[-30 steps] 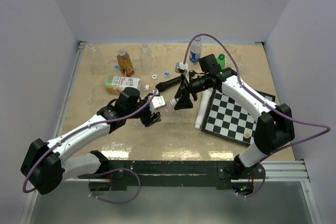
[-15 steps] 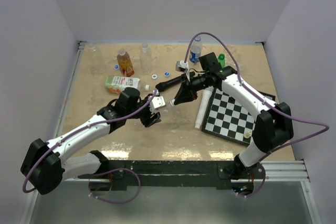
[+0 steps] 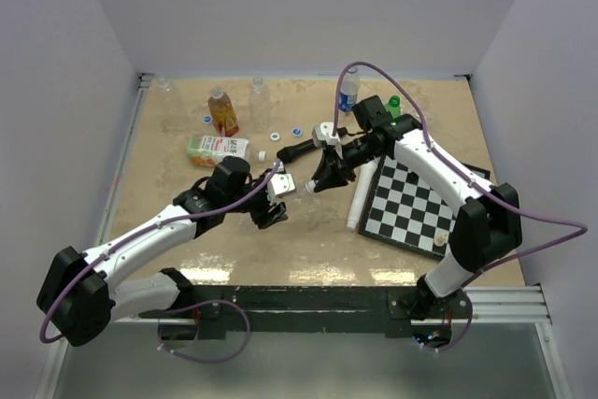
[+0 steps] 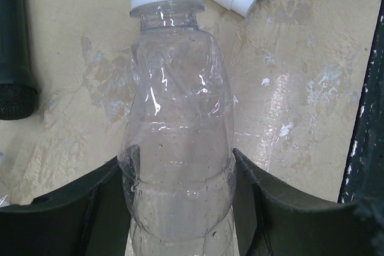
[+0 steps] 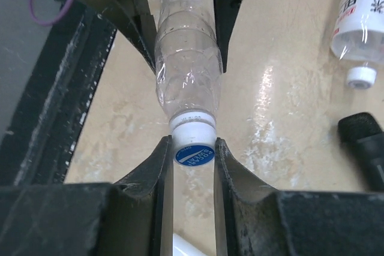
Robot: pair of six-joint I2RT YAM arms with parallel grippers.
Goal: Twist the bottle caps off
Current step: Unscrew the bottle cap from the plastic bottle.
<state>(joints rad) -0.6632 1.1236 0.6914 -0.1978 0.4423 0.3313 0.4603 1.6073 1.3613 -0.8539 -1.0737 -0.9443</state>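
Gripping the clear bottle (image 4: 177, 124) by its body with my left fingers (image 4: 84, 202), I am holding it roughly level over the middle of the worktop (image 3: 318, 240). My right fingers (image 5: 150, 178) are clenching its white cap (image 5: 193, 145), which is looking fully seated. Loose caps (image 3: 276, 135) are lying farther back, so some bottles seem done. This one and the lying labelled bottle (image 5: 366, 22) are waiting. The microphone (image 3: 299, 149) and chessboard (image 3: 411, 198) are crowding my right side, and the near left is offering freer room.

Clear, dented bottle (image 4: 177, 166) held sideways; its white cap (image 5: 193, 148) with blue top sits screwed on.
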